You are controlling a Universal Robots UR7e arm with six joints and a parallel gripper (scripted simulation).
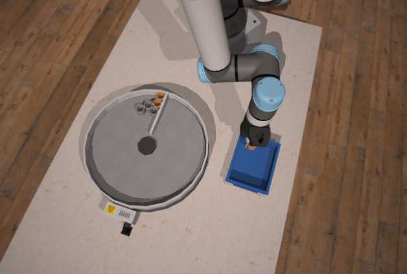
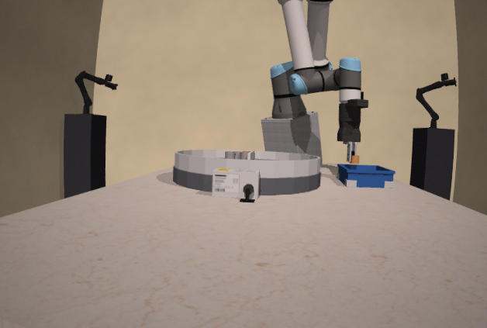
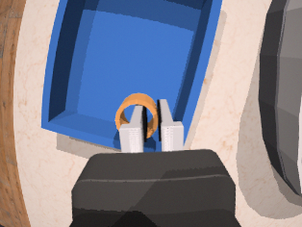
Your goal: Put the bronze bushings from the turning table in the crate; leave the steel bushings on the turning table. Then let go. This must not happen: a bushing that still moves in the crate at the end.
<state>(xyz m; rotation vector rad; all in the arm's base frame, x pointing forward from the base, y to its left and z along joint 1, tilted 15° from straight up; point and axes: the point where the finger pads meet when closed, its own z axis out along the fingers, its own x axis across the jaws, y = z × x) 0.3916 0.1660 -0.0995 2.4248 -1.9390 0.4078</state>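
Observation:
My gripper (image 3: 152, 112) is shut on the wall of a bronze bushing (image 3: 136, 113), an orange ring. It hangs just above the blue crate (image 1: 253, 167), over the end nearest the arm's base; it also shows in the top view (image 1: 251, 146) and the exterior view (image 2: 354, 158). The crate (image 3: 131, 55) is empty inside. On the grey turning table (image 1: 146, 147), two bronze bushings (image 1: 159, 98) sit against a radial fence (image 1: 159, 113) at the far rim. Three steel bushings (image 1: 146, 107) lie beside them.
The turning table has a raised rim (image 2: 246, 158) and a control box (image 1: 120, 213) at its near side. Two black pedestals (image 2: 84, 153) (image 2: 431, 160) with camera arms stand at the mat's sides. The arm's base block (image 2: 291, 132) stands behind the turning table.

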